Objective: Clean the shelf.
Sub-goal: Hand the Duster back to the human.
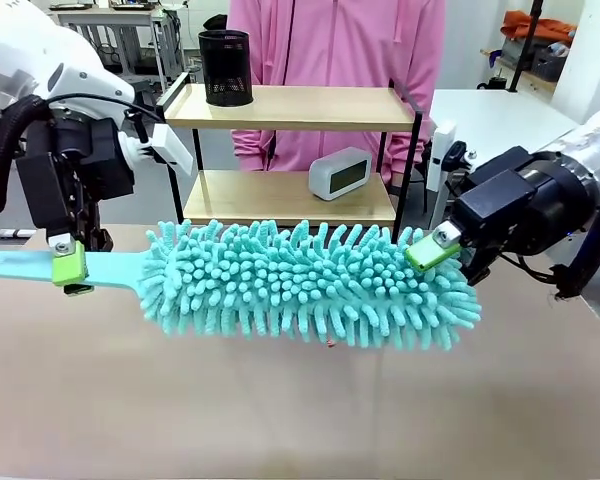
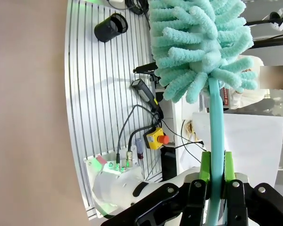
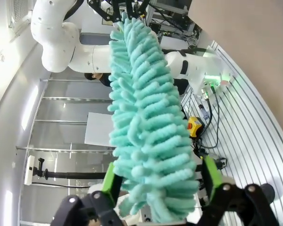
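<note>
Shelf (image 1: 280, 107), a two-tier wooden rack, stood at upper centre of the front view, before a person in pink (image 1: 335, 40). A black mesh cup (image 1: 225, 67) sat on its top board, a small clock (image 1: 340, 172) on the lower. Across mid-frame stretched a teal duster (image 1: 310, 285). Left gripper (image 1: 68, 268) was clamped on its handle; right gripper (image 1: 432, 250) had its pads against the fluffy tip, jaws wide.
</note>
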Controlling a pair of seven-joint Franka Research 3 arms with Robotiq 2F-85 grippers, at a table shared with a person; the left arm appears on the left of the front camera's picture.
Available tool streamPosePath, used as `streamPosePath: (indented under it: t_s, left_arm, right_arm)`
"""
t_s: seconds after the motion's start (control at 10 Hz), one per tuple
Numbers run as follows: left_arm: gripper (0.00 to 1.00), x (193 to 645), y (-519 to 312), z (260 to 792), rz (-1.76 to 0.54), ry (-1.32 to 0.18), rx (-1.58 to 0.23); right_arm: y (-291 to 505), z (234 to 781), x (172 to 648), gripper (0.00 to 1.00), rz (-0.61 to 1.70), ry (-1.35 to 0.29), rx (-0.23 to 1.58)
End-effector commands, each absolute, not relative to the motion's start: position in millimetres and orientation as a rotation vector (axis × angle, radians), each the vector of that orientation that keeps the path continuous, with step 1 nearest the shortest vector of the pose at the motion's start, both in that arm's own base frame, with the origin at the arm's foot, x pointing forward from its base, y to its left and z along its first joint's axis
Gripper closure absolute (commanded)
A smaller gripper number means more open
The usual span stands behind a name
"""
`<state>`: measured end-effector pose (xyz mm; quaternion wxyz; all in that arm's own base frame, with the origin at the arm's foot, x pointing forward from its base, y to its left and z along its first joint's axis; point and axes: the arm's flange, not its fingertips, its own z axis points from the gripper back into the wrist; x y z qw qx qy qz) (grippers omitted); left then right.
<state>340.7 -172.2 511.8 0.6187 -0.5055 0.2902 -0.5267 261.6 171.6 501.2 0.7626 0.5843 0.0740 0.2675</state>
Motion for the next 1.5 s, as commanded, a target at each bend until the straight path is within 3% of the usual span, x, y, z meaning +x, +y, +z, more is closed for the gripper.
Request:
streamPosePath:
  t_s: [0.0,0.2,0.3,0.5,1.2,1.3,1.4]
  left_arm:
    - [0.88,349.8,-163.6,526.5,-1.207,0.687,-1.161]
    - [0.88,349.5,-164.0,526.5,-1.207,0.687,-1.160]
    - [0.88,350.0,-163.6,526.8,-1.203,0.680,-1.162]
    - [0.88,354.1,-161.9,526.4,-1.180,0.652,-1.162]
    - [0.88,353.3,-162.7,526.9,-1.185,0.657,-1.142]
    - [0.32,352.1,-162.2,528.6,-1.213,0.672,-1.145]
    - [0.30,352.4,-161.9,529.7,-1.206,0.659,-1.148]
  right_arm:
    - [170.9,478.3,227.3,1.00,0.569,0.119,1.288]
    - [170.9,477.4,225.7,1.00,0.574,0.134,1.284]
    - [171.8,477.7,223.7,0.83,0.582,0.159,1.283]
    - [175.3,476.3,219.8,1.00,0.601,0.220,1.281]
    - [166.8,476.6,224.8,1.00,0.574,0.192,1.304]
    - [166.1,477.8,224.9,1.00,0.576,0.186,1.306]
    - [165.9,477.8,225.6,1.00,0.575,0.183,1.308]
